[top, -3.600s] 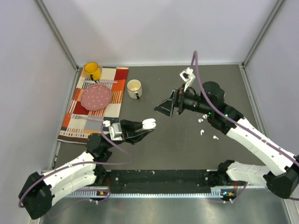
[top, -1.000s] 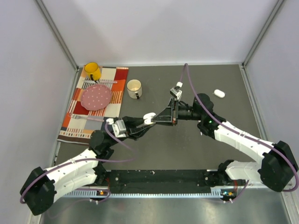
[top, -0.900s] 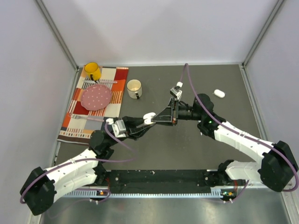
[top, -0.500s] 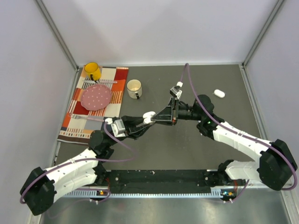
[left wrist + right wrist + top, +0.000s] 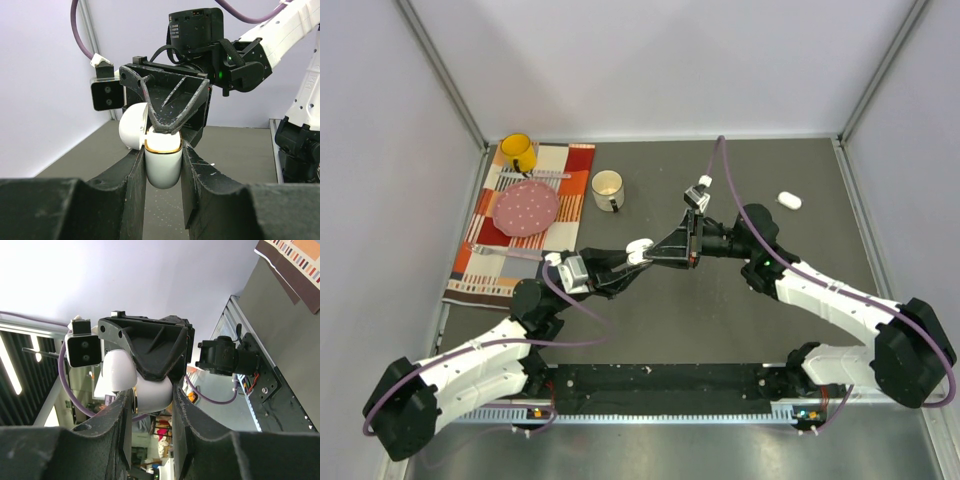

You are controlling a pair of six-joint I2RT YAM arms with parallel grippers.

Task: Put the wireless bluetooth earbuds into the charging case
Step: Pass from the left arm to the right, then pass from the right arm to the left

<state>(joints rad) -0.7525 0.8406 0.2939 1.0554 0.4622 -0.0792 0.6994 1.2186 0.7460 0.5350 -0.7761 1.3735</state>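
Note:
The charging case (image 5: 639, 249) is a white pebble with a gold rim, held off the table with its lid (image 5: 132, 127) swung open. My left gripper (image 5: 631, 260) is shut on its body (image 5: 162, 167). My right gripper (image 5: 660, 252) comes from the right, its fingertips (image 5: 166, 131) resting at the case's open mouth. In the right wrist view the case (image 5: 152, 390) shows between my right gripper's (image 5: 151, 394) fingers. Whether an earbud sits between them is hidden. A tiny white bit (image 5: 212, 164) lies on the table behind.
A second white case (image 5: 789, 201) lies at the back right. A white mug (image 5: 608, 189) stands behind the grippers. On the left, a patterned cloth (image 5: 575, 160) carries a pink plate (image 5: 527, 206) and a yellow mug (image 5: 517, 152).
Since the oldest frame my right gripper has swung left to meet the case, and my left gripper has shifted it slightly. Over the last second nothing has visibly moved.

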